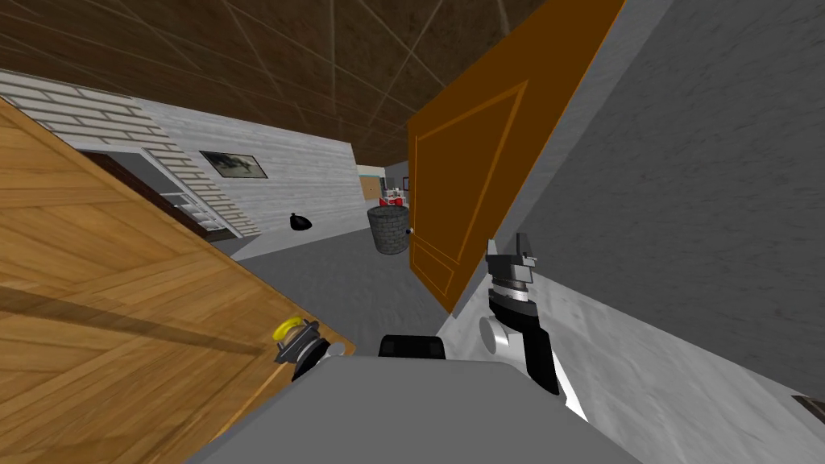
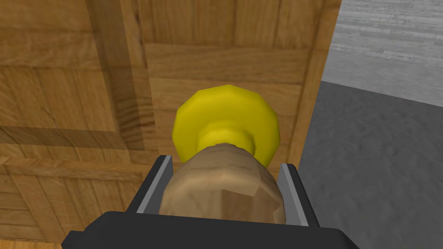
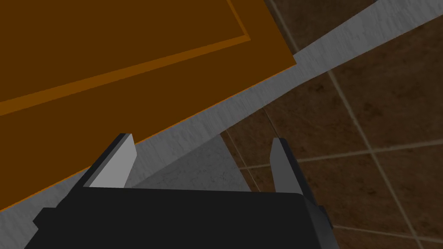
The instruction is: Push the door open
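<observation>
Door [image 1: 121, 282], pale planked wood, is seen swung across the left of the head view, and grey floor [image 1: 338, 274] is shown past its free edge. Over to the left wrist view: the left gripper [image 2: 225, 166] is set on the door's knob [image 2: 220, 186], a tan rounded knob on a yellow collar [image 2: 225, 116]. The jaws are pressed against the knob's two sides. From the head, that same spot is read as a yellow ring and a dark gripper body at the door's edge, so the grip itself is told by the wrist camera.

On the other side, the right gripper [image 3: 203, 138] is held up beside a grey wall [image 1: 685, 201], jaws spread wide with nothing between them. An orange door [image 1: 459, 185] is shown close ahead of it in the right wrist view. The head view adds that this door is standing out at an angle from the wall. Further along the floor, a grey round bin [image 1: 389, 228] is picked up from the head, and a small black bag [image 1: 300, 221] against the white wall.
</observation>
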